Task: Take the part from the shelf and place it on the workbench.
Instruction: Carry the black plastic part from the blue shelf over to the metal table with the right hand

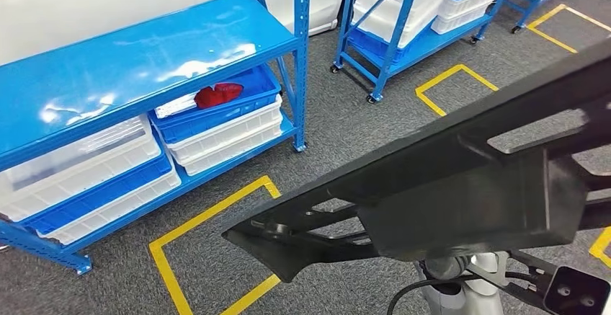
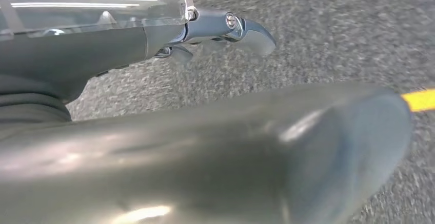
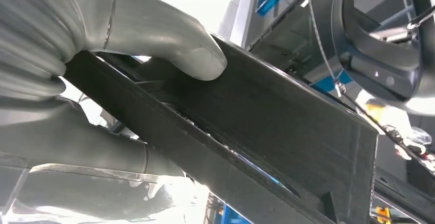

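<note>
Black and matte, the part [image 1: 447, 192] is carried in front of the robot, clear of the shelf [image 1: 144, 63] and above the grey carpet [image 1: 339, 135]; it is seen in the head view as a long flat frame with cut-out openings, running from a pointed end at the lower centre up to the right edge. In the right wrist view the part [image 3: 267, 126] is pinched by the right hand [image 3: 77, 80]: the grey thumb [image 3: 174, 44] is pressed on 1 face, and the remaining fingers [image 3: 92, 147] are wrapped against the opposite side. The left hand [image 2: 154, 44] is seen in the left wrist view with nothing in it; 1 metal fingertip [image 2: 251, 32] is extended over the carpet, and whether the other fingers are spread or curled cannot be told. A yellow floor line [image 2: 420, 100] is visible at the edge of that view. The shelf is blue steel with a glossy top, and it stands at the upper left of the head view. White and blue bins [image 1: 223, 124] are stacked on its lower level, and a red object [image 1: 218, 94] lies in the top blue bin. Yellow tape rectangles [image 1: 216, 250] are marked on the carpet. A second blue rack [image 1: 425, 12] on castors, loaded with white bins, stands well apart at the upper right.
</note>
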`<state>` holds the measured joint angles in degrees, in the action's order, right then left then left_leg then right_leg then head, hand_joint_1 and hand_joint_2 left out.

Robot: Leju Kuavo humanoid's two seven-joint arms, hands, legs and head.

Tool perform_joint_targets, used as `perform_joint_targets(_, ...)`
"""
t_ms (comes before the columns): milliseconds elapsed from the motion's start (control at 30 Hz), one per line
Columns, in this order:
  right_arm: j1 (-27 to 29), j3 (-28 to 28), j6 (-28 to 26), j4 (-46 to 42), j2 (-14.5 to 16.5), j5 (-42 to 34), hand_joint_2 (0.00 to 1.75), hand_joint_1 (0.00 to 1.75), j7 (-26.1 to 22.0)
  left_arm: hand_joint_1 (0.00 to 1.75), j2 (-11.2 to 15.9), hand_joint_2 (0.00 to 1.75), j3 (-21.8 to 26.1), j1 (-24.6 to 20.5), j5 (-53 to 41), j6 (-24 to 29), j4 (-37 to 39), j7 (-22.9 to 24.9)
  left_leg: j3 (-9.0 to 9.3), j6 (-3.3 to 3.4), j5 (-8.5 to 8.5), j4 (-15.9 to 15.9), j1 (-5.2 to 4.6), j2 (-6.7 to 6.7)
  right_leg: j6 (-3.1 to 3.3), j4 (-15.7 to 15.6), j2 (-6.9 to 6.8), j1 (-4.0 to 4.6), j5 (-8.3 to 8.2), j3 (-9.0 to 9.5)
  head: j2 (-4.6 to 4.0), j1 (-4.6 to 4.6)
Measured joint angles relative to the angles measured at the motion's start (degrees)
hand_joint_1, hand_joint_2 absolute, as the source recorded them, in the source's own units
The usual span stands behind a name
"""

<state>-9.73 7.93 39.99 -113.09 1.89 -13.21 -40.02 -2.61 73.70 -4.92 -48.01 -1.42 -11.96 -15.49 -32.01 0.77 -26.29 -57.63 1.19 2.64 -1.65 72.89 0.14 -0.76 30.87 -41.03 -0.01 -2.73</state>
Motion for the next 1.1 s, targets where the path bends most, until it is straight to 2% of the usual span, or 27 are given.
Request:
perform_joint_targets(33, -0.03, -0.02, 0.18, -0.15, 0.14, 0.13, 1.75, 1.75, 0.00, 0.00, 0.13, 0.00, -0.02, -0.11, -0.12, -0.16, 0.00, -0.07, 0.11, -0.12, -0.08, 0.00, -0.01, 0.61, 0.14, -3.73, -0.69, 0.01, -1.93, 2.04, 0.00, 0.00)
perform_joint_targets(100, -0.24, -0.02, 0.22, -0.51, 0.46, 0.26, 1.75, 1.75, 0.01, 0.00, 0.37, 0.00, -0.05, -0.30, -0.18, -0.56, 0.00, -0.27, 0.37, -0.55, -0.32, -0.07, -0.24, 1.68, 0.84, -11.41, -3.25, 0.44, -4.47, 6.07, 0.01, -0.01)
perform_joint_targets(133, -0.35, -0.02, 0.31, -0.70, 0.66, 0.28, 1.75, 1.75, 0.01, 0.00, 0.52, 0.00, -0.05, -0.36, -0.20, -0.75, 0.00, -0.38, 0.48, -0.85, -0.45, -0.10, -0.38, 2.16, 1.26, -13.58, -4.08, 0.71, -4.92, 7.12, 0.01, -0.01)
perform_joint_targets(167, -0.42, -0.05, 0.57, -0.90, 0.87, 0.20, 1.75, 1.75, -0.01, 0.00, 0.66, 0.00, -0.06, -0.41, -0.19, -0.87, 0.00, -0.46, 0.58, -1.16, -0.54, -0.11, -0.52, 2.69, 1.65, -14.32, -4.32, 0.99, -4.83, 7.33, 0.00, -0.01)
perform_joint_targets(233, -0.42, -0.15, 1.58, -1.34, 1.42, -0.19, 1.75, 1.75, -0.02, 0.00, 0.96, 0.00, -0.06, -0.59, -0.06, -1.05, -0.01, -0.72, 0.77, -1.88, -0.74, -0.06, -0.51, 3.46, 2.37, -14.54, -2.98, 1.02, -5.09, 7.16, 0.00, -0.01)
perform_joint_targets(267, -0.46, -0.22, 2.23, -1.62, 1.83, -0.38, 1.75, 1.75, -0.03, 0.00, 1.13, 0.00, -0.06, -0.72, 0.10, -1.17, -0.01, -0.86, 0.71, -2.22, -1.20, -0.47, -0.41, 2.82, 2.73, -14.74, -2.38, 0.88, -5.27, 7.19, 0.00, -0.01)
perform_joint_targets(300, -0.54, -0.27, 2.79, -1.88, 2.32, -0.49, 1.75, 1.75, -0.03, 0.00, 1.32, 0.00, -0.06, -0.81, 0.26, -1.30, -0.02, -1.01, 0.21, -2.51, -2.24, -1.84, -0.29, 1.61, 3.12, -14.96, -1.78, 0.72, -5.47, 7.24, 0.01, -0.02)
perform_joint_targets(367, -0.68, -0.34, 3.65, -2.20, 3.42, -0.56, 1.75, 1.75, -0.04, 0.00, 1.72, 0.00, -0.06, -0.74, 0.50, -1.56, -0.02, -1.20, -2.43, -2.86, -5.82, -8.03, -0.12, -1.27, 3.64, -15.12, -0.54, 0.59, -5.68, 7.24, 0.00, -0.02)
perform_joint_targets(400, -0.66, -0.37, 3.89, -2.22, 3.87, -0.57, 1.75, 1.75, -0.04, 0.00, 1.88, 0.00, -0.05, -0.60, 0.53, -1.61, -0.02, -1.26, -4.30, -2.95, -7.62, -12.06, -0.10, -1.88, 3.79, -15.09, 0.19, 0.64, -5.71, 7.18, 0.00, -0.02)
perform_joint_targets(433, -0.58, -0.39, 4.04, -2.23, 4.23, -0.55, 1.75, 1.75, -0.04, 0.00, 2.01, 0.00, -0.04, -0.48, 0.53, -1.65, -0.02, -1.30, -5.80, -3.01, -8.61, -15.18, -0.10, -2.09, 3.84, -15.03, 0.96, 0.68, -5.72, 7.14, 0.00, -0.02)
perform_joint_targets(467, -0.49, -0.42, 4.08, -2.24, 4.54, -0.50, 1.75, 1.75, -0.03, 0.00, 2.09, 0.00, -0.04, -0.41, 0.49, -1.68, -0.02, -1.32, -6.52, -3.03, -8.45, -16.49, -0.10, -2.17, 3.86, -14.94, 1.78, 0.71, -5.71, 7.13, 0.00, -0.02)
perform_joint_targets(500, -0.40, -0.43, 4.05, -2.28, 4.83, -0.38, 1.75, 1.75, -0.02, 0.00, 2.14, 0.00, -0.04, -0.41, 0.42, -1.70, -0.02, -1.31, -6.13, -3.00, -7.10, -15.40, -0.08, -2.24, 3.83, -14.83, 2.59, 0.70, -5.70, 7.15, 0.00, -0.02)
perform_joint_targets(533, -0.33, -0.44, 4.01, -2.37, 5.11, -0.24, 1.75, 1.75, -0.02, 0.00, 2.20, 0.00, -0.04, -0.43, 0.29, -1.72, -0.02, -1.28, -4.75, -2.91, -4.92, -12.20, -0.05, -2.56, 3.75, -14.66, 3.38, 0.68, -5.65, 7.18, 0.00, -0.02)
perform_joint_targets(600, -0.28, -0.45, 3.99, -2.66, 5.65, 0.08, 1.75, 1.75, -0.01, 0.00, 2.40, 0.00, -0.05, -0.47, 0.01, -1.80, -0.02, -1.20, -1.30, -2.57, -1.56, -4.45, 0.11, -4.67, 3.39, -14.21, 4.87, 0.67, -5.48, 7.02, 0.00, -0.01)
perform_joint_targets(633, -0.27, -0.46, 3.98, -2.81, 5.86, 0.24, 1.75, 1.75, -0.02, 0.00, 2.49, 0.00, -0.06, -0.45, -0.11, -1.85, -0.02, -1.15, -0.21, -2.38, -0.91, -2.02, 0.15, -5.59, 3.07, -14.02, 5.54, 0.66, -5.50, 6.81, 0.00, -0.01)
perform_joint_targets(667, -0.26, -0.46, 3.90, -2.92, 6.01, 0.47, 1.75, 1.75, -0.03, 0.00, 2.56, 0.00, -0.07, -0.45, -0.19, -1.98, -0.02, -1.15, 0.27, -2.18, -0.93, -0.95, 0.11, -6.13, 2.71, -13.94, 6.15, 0.61, -5.59, 6.55, -0.01, -0.02)
perform_joint_targets(733, -0.25, -0.44, 3.42, -3.01, 6.14, 1.01, 1.75, 1.75, -0.01, 0.00, 2.59, 0.00, -0.09, -0.62, -0.26, -2.51, -0.02, -1.36, 0.38, -1.65, -0.84, -0.62, 0.04, -5.27, 1.95, -13.98, 7.04, 0.53, -5.85, 6.16, 0.00, -0.02)
perform_joint_targets(767, -0.35, -0.38, 3.03, -2.98, 6.14, 1.25, 1.75, 1.75, 0.01, 0.00, 2.58, 0.00, -0.13, -0.82, -0.28, -2.86, -0.02, -1.51, 0.43, -1.28, -0.68, -0.42, 0.11, -4.69, 1.63, -13.72, 6.32, 0.59, -5.67, 5.97, -0.01, -0.01)
perform_joint_targets(800, -0.63, -0.25, 2.61, -2.87, 6.13, 1.44, 1.75, 1.75, 0.04, 0.00, 2.56, 0.00, -0.16, -0.99, -0.27, -3.18, -0.02, -1.66, 0.48, -0.85, -0.52, -0.20, 0.19, -4.10, 1.30, -12.65, 4.93, 0.66, -4.95, 5.45, -0.01, 0.00)
perform_joint_targets(867, -1.62, 0.28, 1.81, -2.24, 6.09, 1.62, 1.75, 1.75, 0.07, 0.00, 2.49, 0.00, -0.20, -1.07, -0.26, -3.53, -0.02, -1.81, 0.54, -0.27, -0.38, 0.04, 0.17, -2.75, 0.71, -7.18, 1.57, 0.63, -1.97, 2.80, 0.00, 0.00)
perform_joint_targets(933, -2.63, 0.98, 0.88, -1.16, 5.99, 1.55, 1.75, 1.75, 0.14, 0.00, 2.43, 0.00, -0.21, -0.93, -0.28, -3.61, -0.02, -1.85, 0.49, -0.07, -0.45, 0.02, 0.04, -1.20, 0.26, 0.07, 0.44, 0.34, 0.87, -0.83, 0.00, 0.00)
perform_joint_targets(967, -3.05, 1.35, 0.25, -0.58, 5.85, 1.33, 1.75, 1.75, 0.22, 0.00, 2.39, 0.00, -0.22, -0.94, -0.37, -3.60, -0.02, -1.80, 0.49, -0.06, -0.50, 0.01, 0.02, -0.45, 0.12, 1.85, 0.26, 0.19, 1.04, -1.73, 0.00, 0.00)
perform_joint_targets(1000, -3.51, 1.71, -0.45, -0.08, 5.65, 0.96, 1.75, 1.75, 0.31, 0.00, 2.31, 0.00, -0.24, -1.01, -0.49, -3.55, -0.02, -1.69, 0.52, -0.09, -0.55, -0.01, 0.02, 0.23, 0.06, 1.43, 0.04, 0.09, 0.18, -1.52, -0.01, 0.00)
perform_joint_targets(1033, -4.08, 2.09, -1.20, 0.35, 5.42, 0.46, 1.75, 1.75, 0.46, 0.00, 2.20, 0.00, -0.27, -1.10, -0.60, -3.43, -0.02, -1.50, 0.60, -0.19, -0.63, -0.02, 0.01, 0.83, 0.11, -1.17, -0.42, 0.04, -1.50, -0.16, -0.01, 0.00)
perform_joint_targets(1067, -4.77, 2.50, -1.94, 0.72, 5.14, -0.14, 1.75, 1.75, 0.63, 0.00, 2.03, 0.00, -0.30, -1.17, -0.69, -3.20, -0.02, -1.15, 0.74, -0.33, -0.74, -0.04, -0.01, 1.39, 0.30, -5.24, -1.37, 0.09, -3.45, 2.02, -0.01, 0.00)
perform_joint_targets(1100, -5.47, 2.86, -2.59, 1.03, 4.88, -0.73, 1.75, 1.75, 0.77, 0.00, 1.86, 0.00, -0.32, -1.21, -0.72, -2.87, -0.02, -0.69, 0.87, -0.56, -0.88, -0.10, -0.14, 1.91, 0.66, -9.20, -2.76, 0.41, -4.72, 4.07, -0.01, 0.00)
